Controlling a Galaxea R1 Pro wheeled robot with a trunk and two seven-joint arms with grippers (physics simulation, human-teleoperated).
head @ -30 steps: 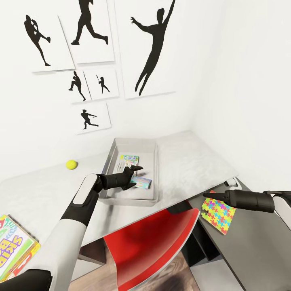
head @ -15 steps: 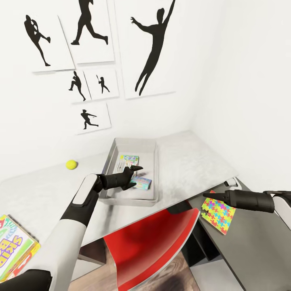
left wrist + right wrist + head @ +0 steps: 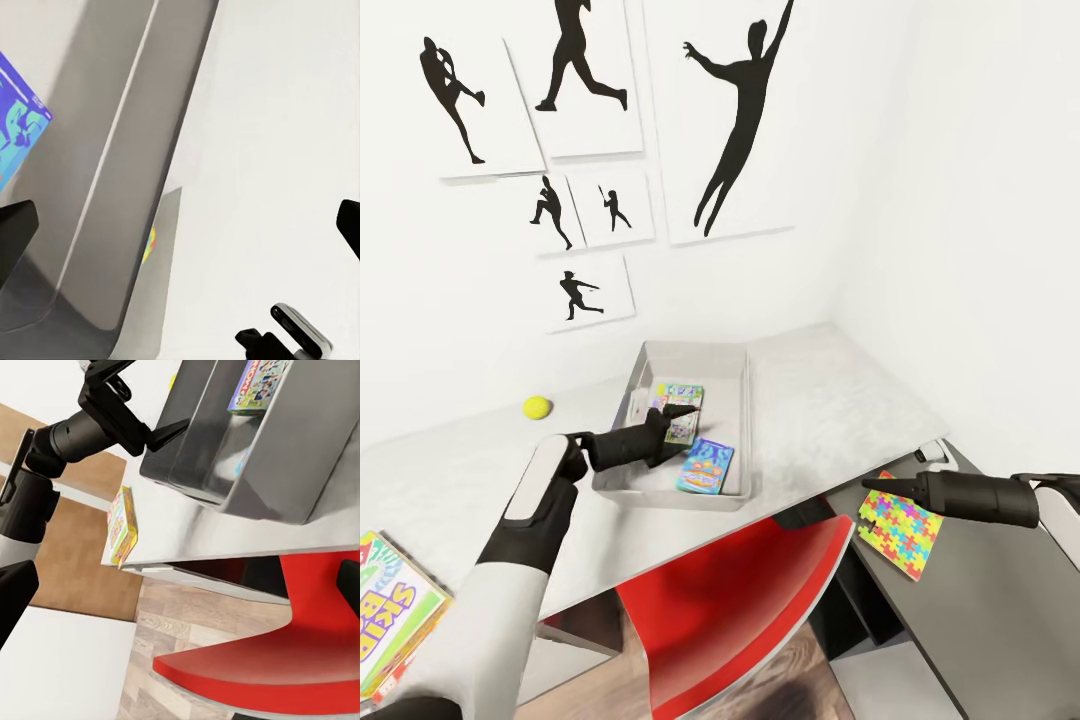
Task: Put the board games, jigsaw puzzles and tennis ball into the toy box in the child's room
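Toy box (image 3: 732, 368) sits on the pale grey desk (image 3: 830, 400), toward its far right part, tipped so that its near-left corner is raised off the surface. Two small board games lie inside it: a multicoloured one (image 3: 679, 399) toward the far end and a blue one (image 3: 707, 466) toward the near end, leaning against the near wall. The left gripper (image 3: 672, 418) reaches over the near-left rim of the box, both dark fingers over the inside; the fingers are wide open and hold nothing. In the left wrist view the two fingertips (image 3: 16, 225) stand wide apart at the picture's edges, with the grey box wall (image 3: 112, 187) and a blue game cover (image 3: 19, 127) between them.

The tennis ball (image 3: 537, 407) rests on the desk to the left of the box, well apart from it, near the far wall. The large yellow-green board game (image 3: 390, 610) lies at the near-left edge of the desk, overhanging slightly. A jigsaw puzzle (image 3: 900, 528) lies on the lower dark grey section at the right. The right gripper (image 3: 875, 486) hangs just above the puzzle's far edge with its fingers wide open, holding nothing. A red chair (image 3: 740, 600) stands under the desk's near edge.
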